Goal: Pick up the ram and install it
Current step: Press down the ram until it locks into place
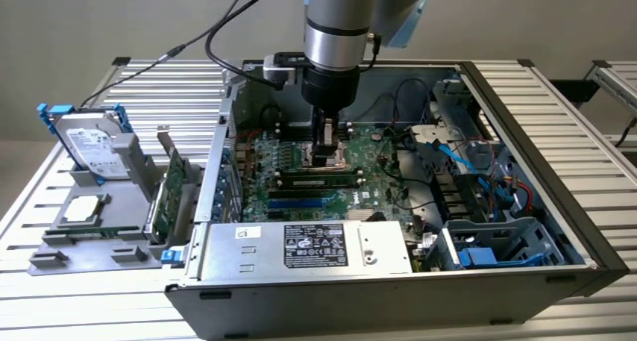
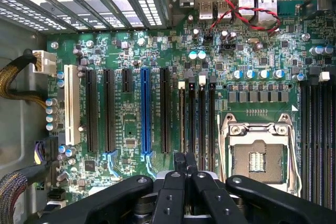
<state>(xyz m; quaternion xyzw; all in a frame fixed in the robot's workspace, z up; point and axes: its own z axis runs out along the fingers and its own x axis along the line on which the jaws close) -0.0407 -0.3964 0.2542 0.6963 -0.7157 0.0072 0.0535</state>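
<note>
In the exterior view my gripper (image 1: 326, 157) reaches down into the open computer case (image 1: 557, 207), over the motherboard (image 1: 289, 195). Just in front of its tips, the ram (image 1: 318, 181), a thin green stick with dark chips, stands lengthwise in a memory slot. In the wrist view my gripper (image 2: 185, 162) is shut, its black fingertips (image 2: 179, 160) pressed together with nothing showing between them. They hang over the row of narrow black memory slots (image 2: 197, 114) beside the metal processor socket (image 2: 257, 153). I cannot make out the ram in the wrist view.
Left of the case, a grey holder (image 1: 100, 236) carries a silver hard drive with blue rails (image 1: 95, 143), a tall green expansion card (image 1: 174, 180) and a processor chip (image 1: 82, 207). The power supply (image 1: 309, 245) lies along the front; blue cables (image 1: 468, 162) and drive cages fill the right side.
</note>
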